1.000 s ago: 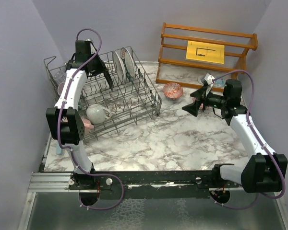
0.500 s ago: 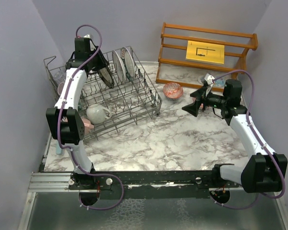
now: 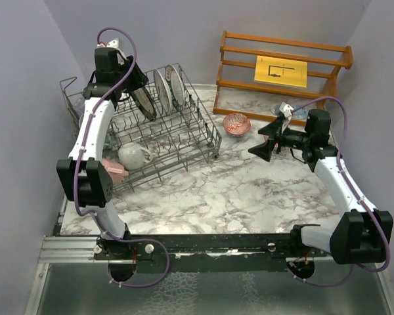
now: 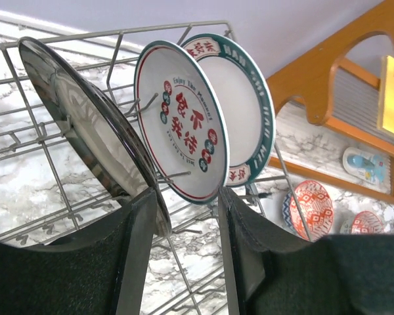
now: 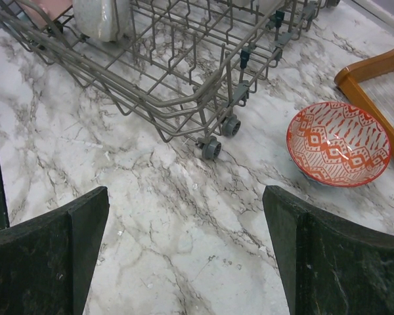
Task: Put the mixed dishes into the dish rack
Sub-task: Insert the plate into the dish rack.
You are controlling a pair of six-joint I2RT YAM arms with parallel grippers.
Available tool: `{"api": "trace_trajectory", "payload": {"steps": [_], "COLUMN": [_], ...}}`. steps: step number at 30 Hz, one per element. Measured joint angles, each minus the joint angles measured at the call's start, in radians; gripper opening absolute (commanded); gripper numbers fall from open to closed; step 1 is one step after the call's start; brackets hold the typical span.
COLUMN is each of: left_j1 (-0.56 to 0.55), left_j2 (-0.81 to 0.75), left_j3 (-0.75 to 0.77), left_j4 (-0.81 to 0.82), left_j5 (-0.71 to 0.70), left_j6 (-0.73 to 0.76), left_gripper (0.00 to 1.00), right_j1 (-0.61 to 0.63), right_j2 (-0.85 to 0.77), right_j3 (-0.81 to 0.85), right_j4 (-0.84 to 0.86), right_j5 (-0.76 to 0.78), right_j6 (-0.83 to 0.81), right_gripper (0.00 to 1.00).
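Note:
The grey wire dish rack (image 3: pixel 184 141) stands at the back left. Three plates stand upright in its tines: a dark-rimmed plate (image 4: pixel 79 118), a lettered plate (image 4: pixel 184 125) and a teal-rimmed plate (image 4: pixel 246 98). A white mug (image 3: pixel 132 155) and a pink mug (image 3: pixel 113 171) lie in the rack's near part. My left gripper (image 4: pixel 186 197) is open and empty above the rack (image 4: pixel 46 141), its left finger just beside the dark plate's lower rim. My right gripper (image 5: pixel 184 197) is open and empty over the marble, right of a red-patterned bowl (image 5: pixel 338 144). A second red bowl (image 4: pixel 364 223) sits further right.
The orange-brown wooden shelf (image 3: pixel 282 72) with a yellow card stands at the back right. A light-blue-and-white item (image 3: pixel 285 108) lies inside its frame. The rack's wheeled corner (image 5: pixel 210 147) is close to the right gripper. Purple walls close in both sides.
The left gripper has drawn back up, away from the dark-rimmed plate, which stays standing in the rack. The right arm has not moved.

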Motion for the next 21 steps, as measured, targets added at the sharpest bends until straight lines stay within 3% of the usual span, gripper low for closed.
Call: {"api": "trace_trajectory", "payload": {"steps": [4, 12, 21], "left_j1": [0.0, 0.0, 0.0], "left_j2": [-0.12, -0.422, -0.617], "left_j3": [-0.111, -0.468, -0.805], "left_j4": [0.072, 0.362, 0.697], "left_j5": [0.001, 0.008, 0.152], "left_j6": [0.007, -0.037, -0.245], "left_gripper": [0.54, 0.85, 0.86], "right_j1": [0.0, -0.005, -0.019], "right_j2": [0.0, 0.0, -0.001], "right_j3": [0.0, -0.012, -0.033], "right_j4": [0.0, -0.001, 0.003], "right_j5": [-0.026, -0.047, -0.113], "right_j6": [-0.007, -0.007, -0.008], "right_gripper": [1.0, 1.0, 1.0]}}
